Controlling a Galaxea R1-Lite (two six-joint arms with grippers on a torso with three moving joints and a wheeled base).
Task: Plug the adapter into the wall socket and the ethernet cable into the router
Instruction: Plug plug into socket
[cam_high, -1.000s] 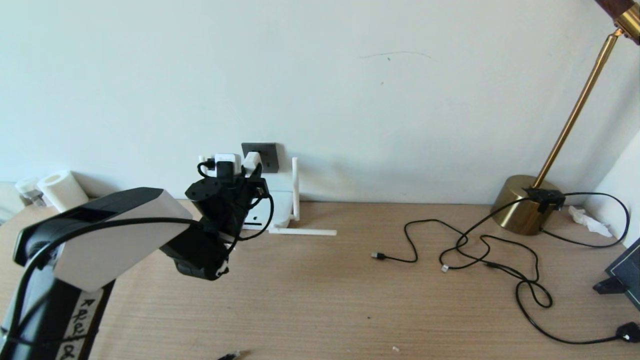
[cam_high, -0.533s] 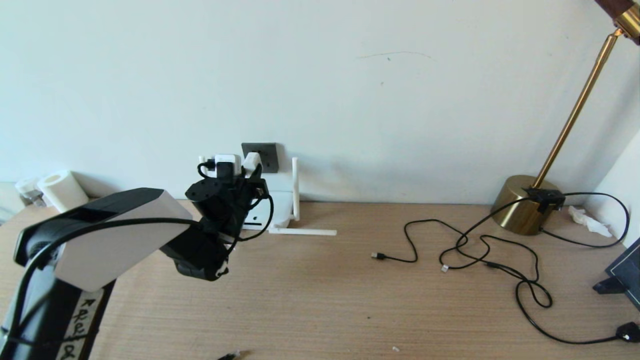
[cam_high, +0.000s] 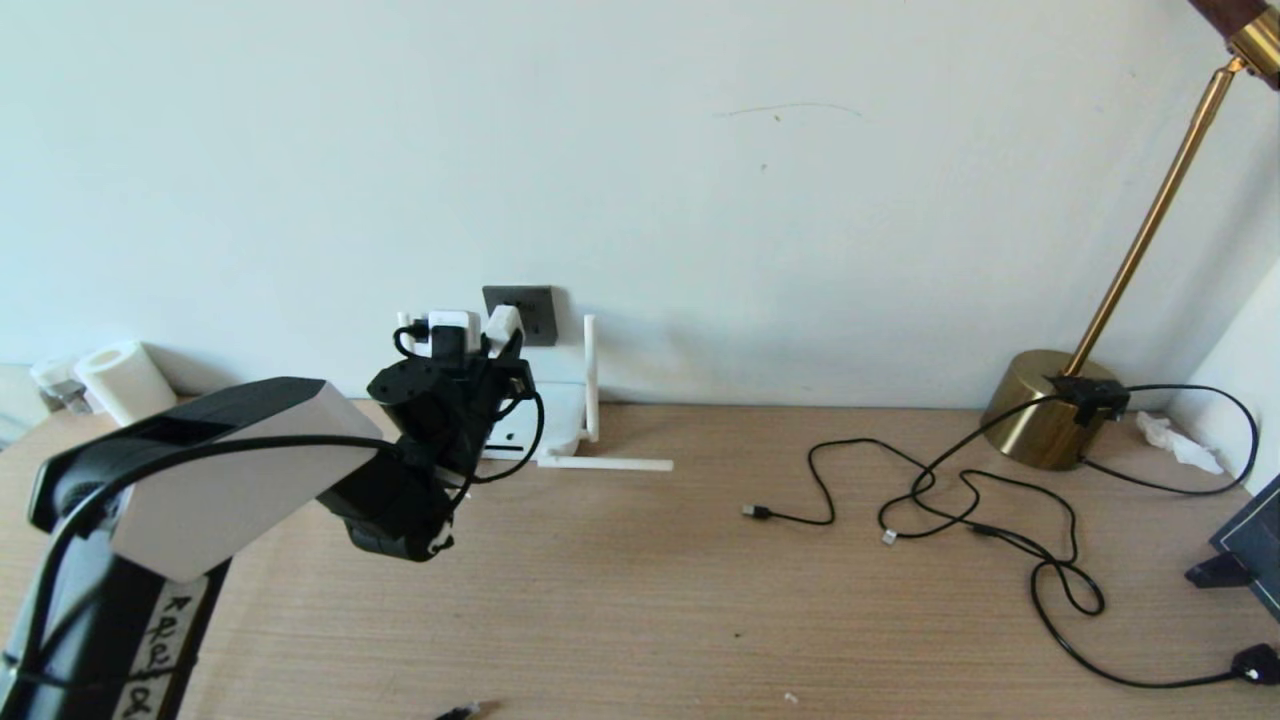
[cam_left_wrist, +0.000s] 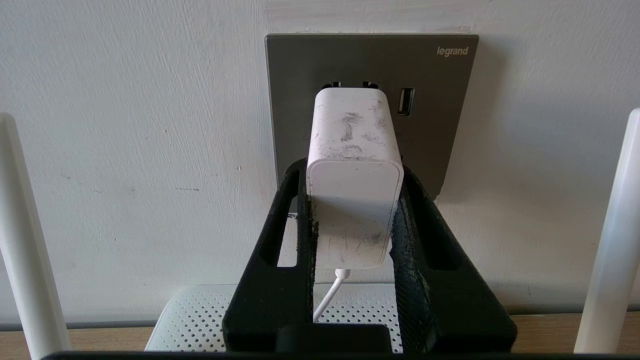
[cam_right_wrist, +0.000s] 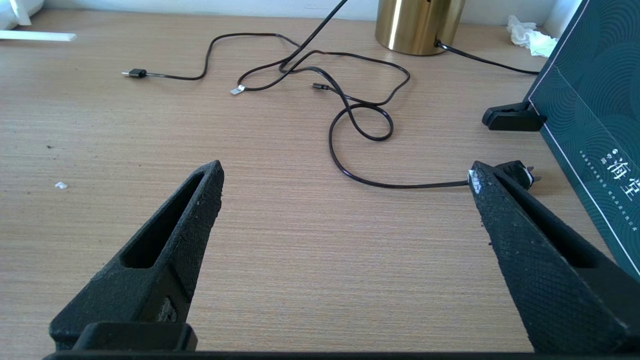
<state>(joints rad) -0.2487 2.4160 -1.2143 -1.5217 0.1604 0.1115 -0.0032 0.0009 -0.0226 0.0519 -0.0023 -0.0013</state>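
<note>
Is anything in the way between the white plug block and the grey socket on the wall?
Nothing visible is. The left gripper is shut on the adapter, whose front end is right at the wall socket, covering its holes. The prongs are hidden, so how far in they are cannot be told.

Item count:

- Adapter (cam_left_wrist: 354, 175): one.
- Wall socket (cam_left_wrist: 435, 125): one.
- Router (cam_left_wrist: 195, 320): one. Antennas visible in the head view: three, two upright (cam_high: 590, 375) and one lying flat (cam_high: 605, 463).
- Thin black cables (cam_high: 1000, 540) on the counter (cam_high: 700, 600): a tangle; exact number cannot be told.
- Brass lamp (cam_high: 1050, 410): one.
- Paper roll (cam_high: 125, 380): one.
- Dark box (cam_right_wrist: 590, 115): one.
- Crumpled tissue (cam_high: 1180, 442): one.
</note>
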